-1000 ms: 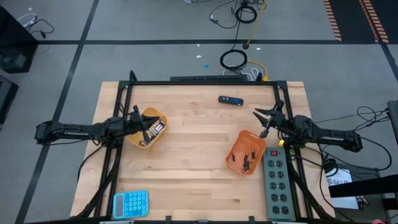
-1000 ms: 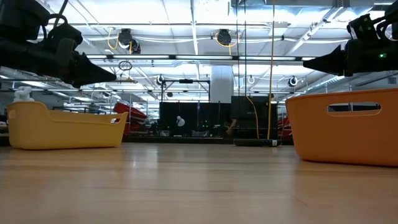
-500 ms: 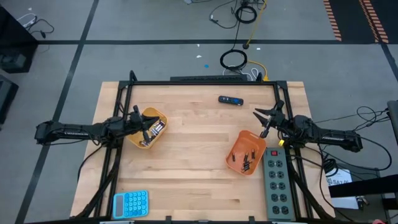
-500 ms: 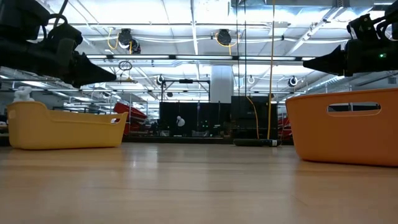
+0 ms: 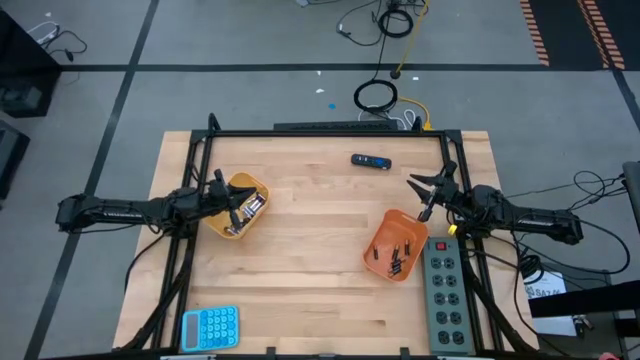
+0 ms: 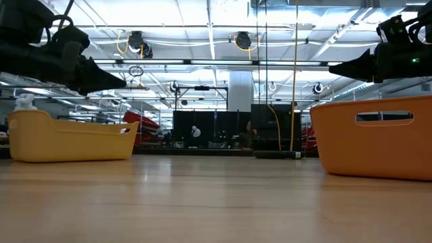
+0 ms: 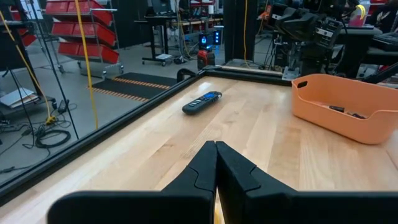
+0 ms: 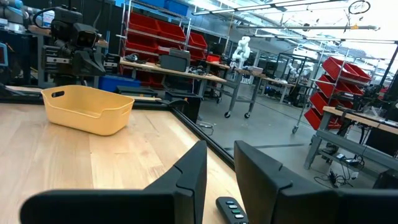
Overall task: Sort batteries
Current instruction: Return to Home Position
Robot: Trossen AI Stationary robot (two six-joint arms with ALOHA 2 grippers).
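Silvery batteries (image 5: pixel 246 209) lie in the yellow tray (image 5: pixel 236 224) at the table's left. Darker batteries (image 5: pixel 395 256) lie in the orange tray (image 5: pixel 383 232) at the right. My left gripper (image 5: pixel 224 194) hovers shut over the yellow tray, above the tray in the low view (image 6: pixel 124 84); its fingers meet in the left wrist view (image 7: pixel 215 147). My right gripper (image 5: pixel 418 196) hangs open above the orange tray's far right corner (image 6: pixel 331 66). A gap shows between its fingers in the right wrist view (image 8: pixel 221 147).
A black-and-blue oblong device (image 5: pixel 370 160) lies near the far edge. A grey power strip (image 5: pixel 445 295) lies along the right edge, beside the orange tray. A blue calculator (image 5: pixel 210 327) sits at the near left corner. Bare wood (image 5: pixel 310 230) spreads between the trays.
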